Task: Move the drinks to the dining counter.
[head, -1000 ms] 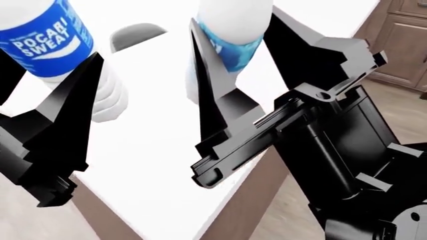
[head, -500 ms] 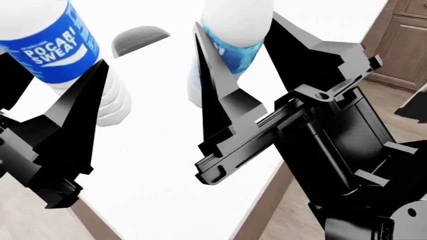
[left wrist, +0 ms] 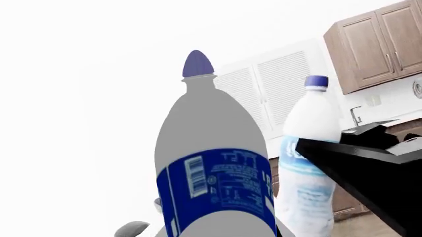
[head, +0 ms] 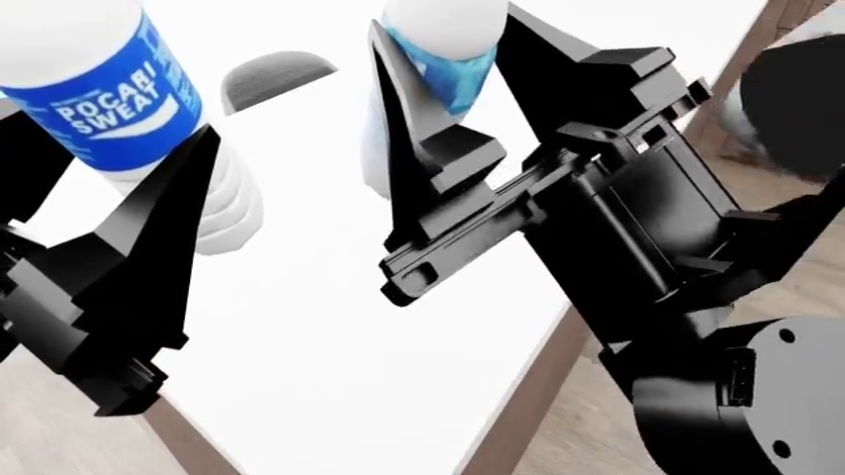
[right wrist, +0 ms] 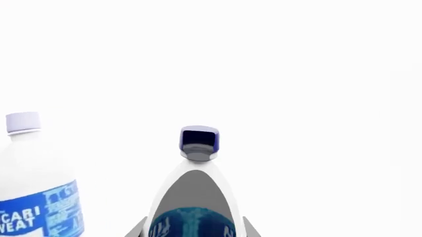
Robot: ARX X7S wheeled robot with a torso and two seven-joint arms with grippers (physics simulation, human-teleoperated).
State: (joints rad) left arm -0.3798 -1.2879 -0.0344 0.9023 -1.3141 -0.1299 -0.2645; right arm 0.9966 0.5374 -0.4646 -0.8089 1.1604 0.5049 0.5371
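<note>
Head view, left third of the frame: Pocari Sweat bottle (head: 113,104), milky white with a blue label, clamped between the dark fingers of the left gripper (head: 113,237), base hanging above the dining counter (head: 317,336) and apparently not yet resting on it. Gripped low on the body, probably to keep the tall bottle upright and the label band clear.

Upper left of centre: a grey rounded chair (head: 271,74) showing past the counter's far side, a sign that this white top is the intended destination.

Centre of the frame: slimmer clear bottle (head: 429,89) with a light blue label, pinched between the narrow-set fingers of the right gripper (head: 442,148), one finger at each side of it. Held over the white surface too, near the other bottle but apart from it; contact with the top cannot be told.

Lower right: brown wooden edge of the counter running diagonally, wood floor beyond it, and the bulky black right arm filling the rest.

Left wrist view, centre: same Pocari bottle from below, lilac cap (left wrist: 197,64) at upper centre, the clear bottle to its right with a dark blue cap (left wrist: 316,81), brown cabinets (left wrist: 376,44) at upper right.

Right wrist view: Pocari bottle at lower left, clear bottle at lower centre, both upright.

Judged as the carrying stage nearly over, with lowering and release left.
</note>
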